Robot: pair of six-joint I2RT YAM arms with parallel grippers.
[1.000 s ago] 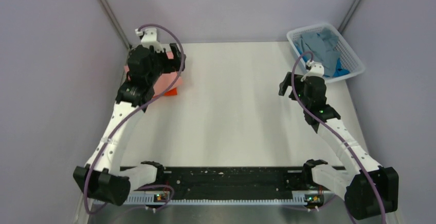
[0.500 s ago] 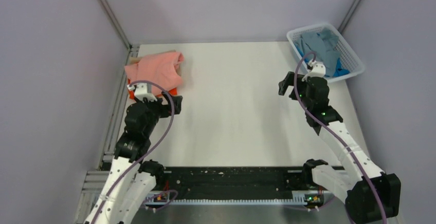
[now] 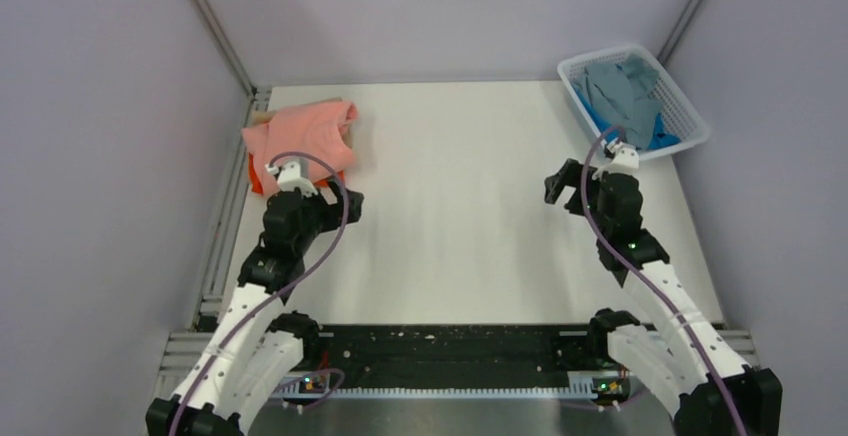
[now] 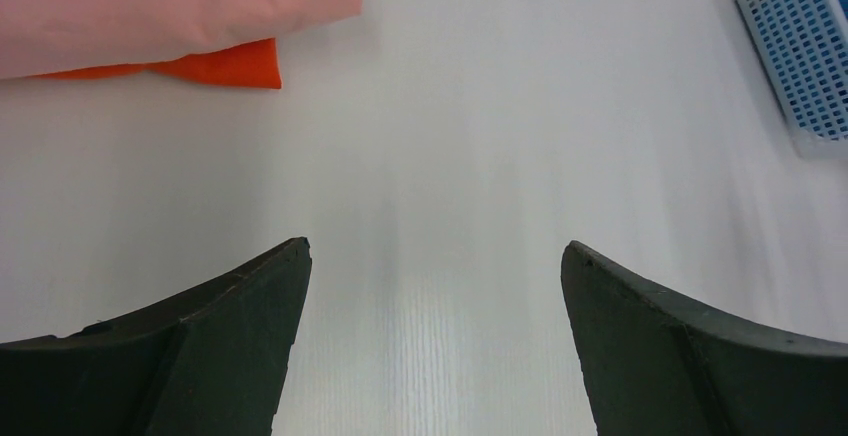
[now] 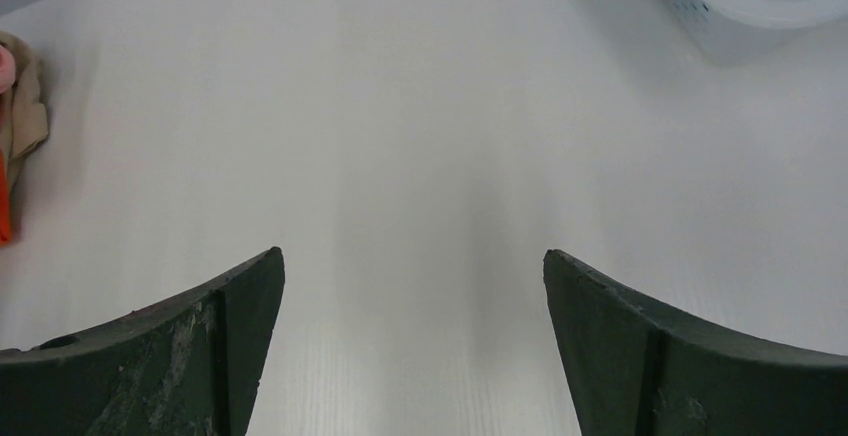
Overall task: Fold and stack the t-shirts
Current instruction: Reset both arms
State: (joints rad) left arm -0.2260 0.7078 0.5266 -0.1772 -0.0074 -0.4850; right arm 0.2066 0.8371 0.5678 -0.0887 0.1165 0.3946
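A folded salmon pink t-shirt (image 3: 300,131) lies at the table's far left on top of a bright orange t-shirt (image 3: 256,178), with a tan edge (image 3: 262,116) under them. Both also show in the left wrist view, the pink one (image 4: 170,1) above the orange one (image 4: 225,64). A grey t-shirt (image 3: 622,91) and a blue t-shirt (image 3: 662,139) lie crumpled in the white mesh basket (image 3: 690,116). My left gripper (image 3: 340,199) is open and empty, just in front of the stack. My right gripper (image 3: 565,184) is open and empty, in front of the basket.
The basket stands at the far right corner; its corner shows in the left wrist view (image 4: 795,46) and in the right wrist view (image 5: 740,16). An aluminium rail (image 3: 222,226) runs along the table's left edge. Purple walls close in the back and sides.
My left arm has pulled back from over the stack toward the near side, uncovering the pink t-shirt. My right gripper has drawn back a little toward me.
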